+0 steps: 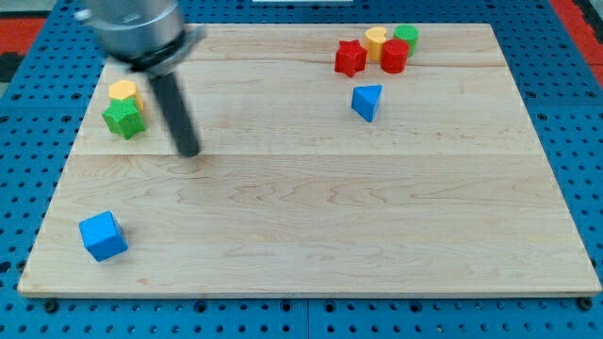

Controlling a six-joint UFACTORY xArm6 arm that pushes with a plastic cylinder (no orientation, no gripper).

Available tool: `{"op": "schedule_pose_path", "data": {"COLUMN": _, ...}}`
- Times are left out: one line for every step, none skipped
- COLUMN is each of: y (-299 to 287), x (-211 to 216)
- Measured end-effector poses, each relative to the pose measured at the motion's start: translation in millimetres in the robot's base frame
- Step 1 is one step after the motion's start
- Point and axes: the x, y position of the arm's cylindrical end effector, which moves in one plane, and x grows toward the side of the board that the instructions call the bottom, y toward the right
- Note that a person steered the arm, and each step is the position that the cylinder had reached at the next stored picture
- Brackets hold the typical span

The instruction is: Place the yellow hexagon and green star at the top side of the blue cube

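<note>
- Small yellow hexagon block sits near the view's left edge of the pale wooden board, upper-left area.
- Small green star block is touching the yellow hexagon block, directly toward the view's bottom from it; the two form a tight pair.
- Small blue cube is at the view's lower left, well apart from that pair, which lies toward the view's top from it, roughly in line.
- My tip, the lower end of the straight dark rod, is on the board just to the view's right of the green star block, slightly lower than it. Visible gap, no contact with either block.
- No claw on this rig, rod only, so nothing to read as wide, narrow or holding.
- Grey arm housing above the rod is motion-blurred at the view's top left.
- Small blue triangular block sits alone, upper right of centre.
- Cluster at the view's top right: red star block, second yellow block, red block, green block, packed close; shapes of the last three unclear.
- Board rests on a blue perforated table top.
</note>
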Motion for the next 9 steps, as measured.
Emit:
{"op": "schedule_pose_path", "data": {"y": 1, "x": -79}}
{"op": "schedule_pose_path", "data": {"y": -88, "x": -148}}
{"op": "schedule_pose_path", "data": {"y": -107, "x": -140}}
{"op": "schedule_pose_path", "data": {"y": -108, "x": -67}}
{"op": "schedule_pose_path", "data": {"y": -104, "x": -24}}
{"op": "schedule_pose_path", "data": {"y": -92, "x": -52}}
{"op": "schedule_pose_path", "data": {"y": -117, "x": -91}}
{"op": "schedule_pose_path", "data": {"y": -162, "x": -76}}
{"op": "schedule_pose_path", "data": {"y": -149, "x": -21}}
